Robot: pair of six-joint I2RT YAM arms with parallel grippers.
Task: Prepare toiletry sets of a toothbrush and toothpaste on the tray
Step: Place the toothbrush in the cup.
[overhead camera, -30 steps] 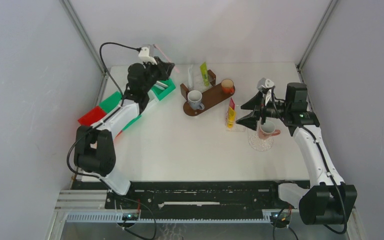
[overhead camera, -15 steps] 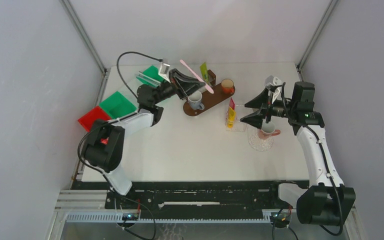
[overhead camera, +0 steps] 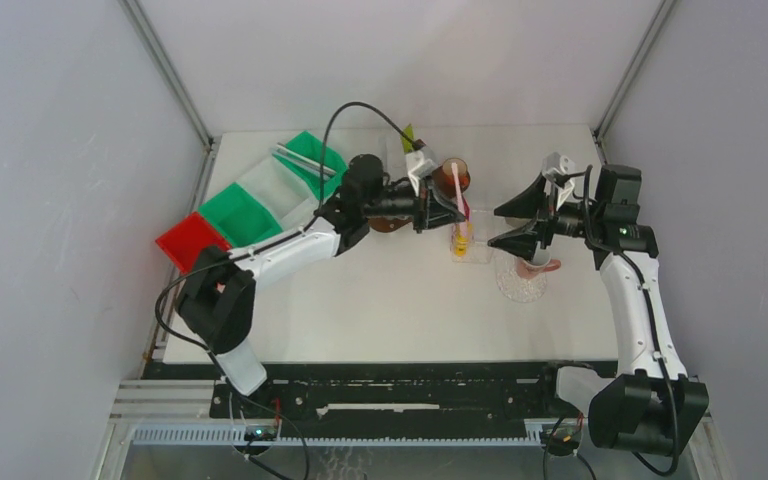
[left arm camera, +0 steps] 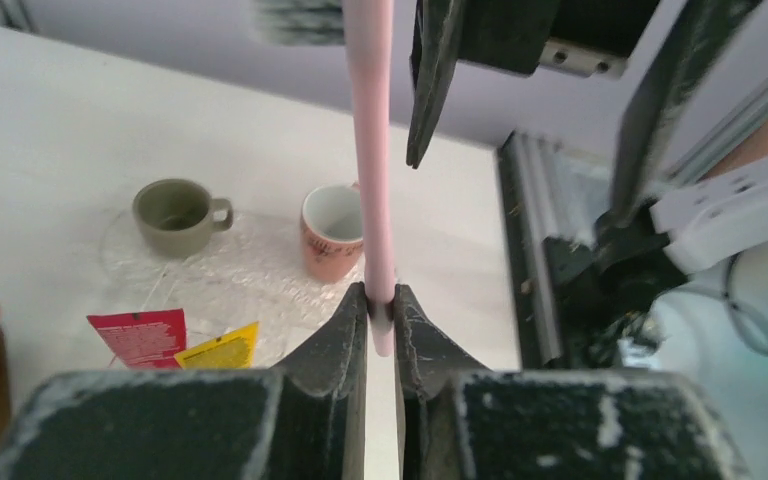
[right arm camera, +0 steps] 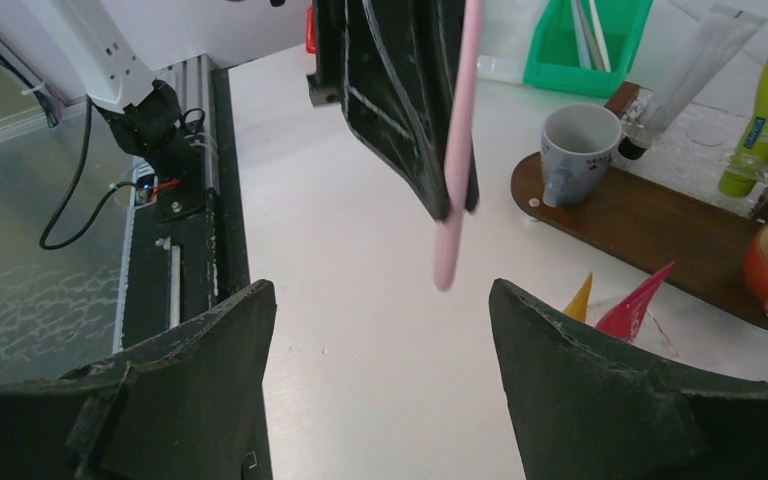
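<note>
The right gripper (overhead camera: pixel 496 227) is spread wide and empty near the right edge of the white worktop (overhead camera: pixel 380 300). The left gripper (left arm camera: pixel 380 305) is clamped on the long, slim pale-pink plastic toothbrush (left arm camera: pixel 370 150) near its handle end. The toothbrush's grey bristles point outward, right of centre toward the far edge.

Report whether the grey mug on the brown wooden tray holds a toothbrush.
No: the right wrist view shows the grey mug empty on the brown wooden tray, the pink toothbrush pinched in the left gripper.
</note>
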